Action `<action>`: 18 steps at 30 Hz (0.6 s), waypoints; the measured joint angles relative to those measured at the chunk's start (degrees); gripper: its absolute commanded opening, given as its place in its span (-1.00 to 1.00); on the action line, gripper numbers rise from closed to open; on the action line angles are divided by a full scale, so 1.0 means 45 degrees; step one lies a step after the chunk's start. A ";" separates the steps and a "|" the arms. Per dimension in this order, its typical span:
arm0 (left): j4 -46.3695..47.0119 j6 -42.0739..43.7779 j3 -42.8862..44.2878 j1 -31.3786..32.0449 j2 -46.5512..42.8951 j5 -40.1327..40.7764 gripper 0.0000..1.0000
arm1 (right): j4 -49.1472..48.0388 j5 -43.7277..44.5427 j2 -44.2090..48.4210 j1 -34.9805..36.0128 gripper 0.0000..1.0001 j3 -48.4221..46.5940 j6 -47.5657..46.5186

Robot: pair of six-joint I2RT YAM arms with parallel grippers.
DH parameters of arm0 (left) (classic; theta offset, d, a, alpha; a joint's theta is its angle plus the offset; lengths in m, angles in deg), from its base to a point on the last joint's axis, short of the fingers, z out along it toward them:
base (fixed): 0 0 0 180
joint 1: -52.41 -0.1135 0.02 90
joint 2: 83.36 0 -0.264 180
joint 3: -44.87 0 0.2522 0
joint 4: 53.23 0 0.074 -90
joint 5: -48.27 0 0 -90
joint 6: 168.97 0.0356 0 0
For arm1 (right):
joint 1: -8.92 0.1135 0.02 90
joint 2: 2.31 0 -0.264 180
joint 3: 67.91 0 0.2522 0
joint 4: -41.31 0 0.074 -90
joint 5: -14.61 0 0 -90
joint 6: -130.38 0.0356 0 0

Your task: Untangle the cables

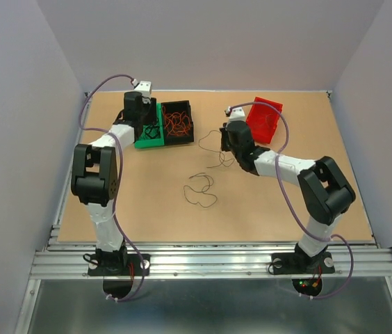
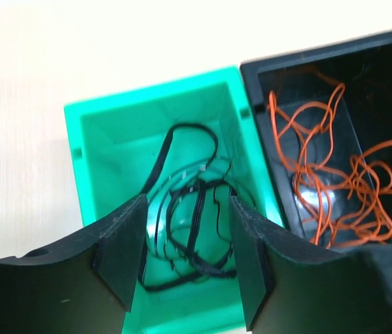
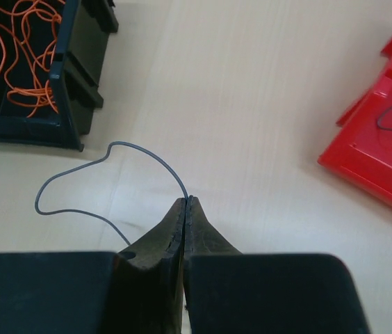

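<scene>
My right gripper (image 3: 187, 202) is shut on a thin dark grey wire (image 3: 147, 149) that loops off to the left just above the table; in the top view the gripper (image 1: 225, 147) is between the black bin and the red bin. More thin dark wires (image 1: 201, 189) lie loose and curled mid-table. My left gripper (image 2: 188, 209) is open and empty above the green bin (image 2: 85, 139), which holds black wires (image 2: 194, 229). The black bin (image 2: 258, 90) beside it holds orange wires (image 2: 335, 174).
The green bin (image 1: 150, 139) and black bin (image 1: 177, 122) stand side by side at the back left. A red bin (image 1: 264, 118) at the back right, tilted, holds one thin grey wire (image 3: 390, 122). Walls close in the table on three sides.
</scene>
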State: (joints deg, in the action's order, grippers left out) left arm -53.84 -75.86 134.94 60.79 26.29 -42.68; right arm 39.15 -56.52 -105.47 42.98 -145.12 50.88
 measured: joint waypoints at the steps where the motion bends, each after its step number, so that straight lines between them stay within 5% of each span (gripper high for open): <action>1: 0.0000 0.0005 0.0277 0.0005 0.0214 0.0000 0.17 | 0.0034 0.0199 0.0272 -0.0010 -0.99 0.0214 0.0121; 11: -0.0986 0.0325 0.2103 0.0005 0.2783 0.0204 -0.65 | -0.0311 0.0947 0.2433 -0.0165 -0.99 0.1404 0.0568; 18: -0.1651 0.0495 0.2691 0.0000 0.3361 0.0316 -0.65 | -0.0364 0.1001 0.2531 -0.0393 -0.99 0.1700 0.0646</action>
State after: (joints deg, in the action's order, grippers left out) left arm -61.28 -73.63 147.05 60.79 41.41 -41.26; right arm 37.51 -52.02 -94.08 41.21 -137.47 53.79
